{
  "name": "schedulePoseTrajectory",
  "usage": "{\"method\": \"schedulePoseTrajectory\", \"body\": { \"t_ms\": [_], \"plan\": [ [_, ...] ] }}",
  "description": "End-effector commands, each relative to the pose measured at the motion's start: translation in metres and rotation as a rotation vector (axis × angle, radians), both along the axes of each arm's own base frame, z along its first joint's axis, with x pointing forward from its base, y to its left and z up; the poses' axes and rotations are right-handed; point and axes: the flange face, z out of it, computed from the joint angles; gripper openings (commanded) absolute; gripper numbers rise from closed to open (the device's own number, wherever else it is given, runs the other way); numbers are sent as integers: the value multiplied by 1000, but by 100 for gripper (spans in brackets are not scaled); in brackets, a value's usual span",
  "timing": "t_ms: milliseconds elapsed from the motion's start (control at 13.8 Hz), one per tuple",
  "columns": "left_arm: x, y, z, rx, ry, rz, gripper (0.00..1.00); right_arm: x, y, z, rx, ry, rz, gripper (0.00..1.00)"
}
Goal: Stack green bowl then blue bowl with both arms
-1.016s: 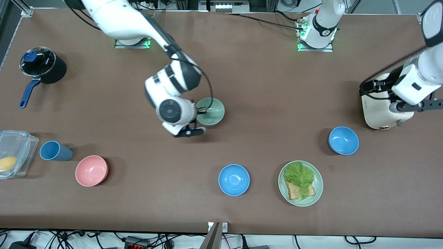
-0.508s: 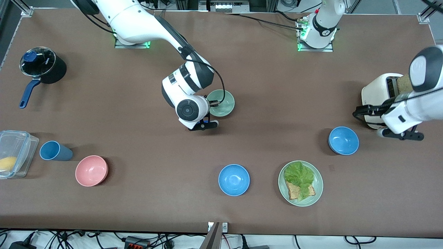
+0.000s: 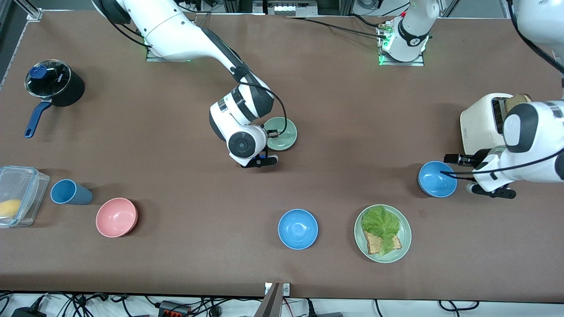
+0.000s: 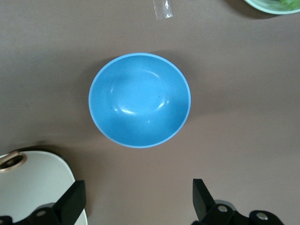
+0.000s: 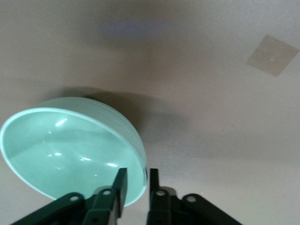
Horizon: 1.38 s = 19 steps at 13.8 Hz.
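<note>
The right gripper [image 5: 135,185] releases the rim of the green bowl [image 5: 65,150] from between its 2 black fingers [image 5: 119,187], the bowl standing on the brown table [image 5: 211,117].

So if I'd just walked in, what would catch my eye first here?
Probably the right gripper releasing the rim of the green bowl mid-table, one finger inside and one outside. Next, the left gripper, open, hanging over a blue bowl beside the toaster at the left arm's end.
</note>
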Motion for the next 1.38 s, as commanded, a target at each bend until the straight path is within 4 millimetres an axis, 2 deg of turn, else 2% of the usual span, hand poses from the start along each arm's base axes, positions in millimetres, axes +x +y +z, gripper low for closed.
{"method": "schedulePoseTrajectory", "body": {
  "t_ms": [0, 145, 218, 290, 435, 581, 798, 944, 1089, 1234, 1306],
  "plan": [
    [17, 6, -11, -9, -57, -16, 100, 8, 6, 37, 0, -40, -60, 100],
    [21, 20, -34, -8, -71, 5, 100, 22, -5, 91, 16, -123, -64, 100],
    [19, 29, -43, -16, -60, 19, 100, 31, -17, 134, 0, -214, -50, 100],
    [19, 30, -49, -30, -58, -2, 100, 40, -38, 168, -14, -263, -67, 100],
    [28, 34, -55, -34, -95, -18, 100, 61, -89, 209, -43, -300, -121, 100],
    [32, 36, -69, -36, -96, -14, 94, 82, -139, 245, -47, -354, -201, 100],
    [30, 40, -83, -38, -76, -13, 76, 100, -192, 270, -62, -394, -270, 100],
    [28, 47, -89, -37, -70, -3, 70, 107, -231, 295, -77, -432, -325, 100],
    [29, 48, -89, -38, -73, 0, 68, 118, -291, 312, -80, -453, -403, 100],
    [31, 52, -89, -30, -99, 2, 67, 117, -337, 335, -58, -482, -375, 100],
    [31, 54, -92, -27, -100, 3, 62, 116, -364, 345, -47, -499, -345, 100]
  ]
}}
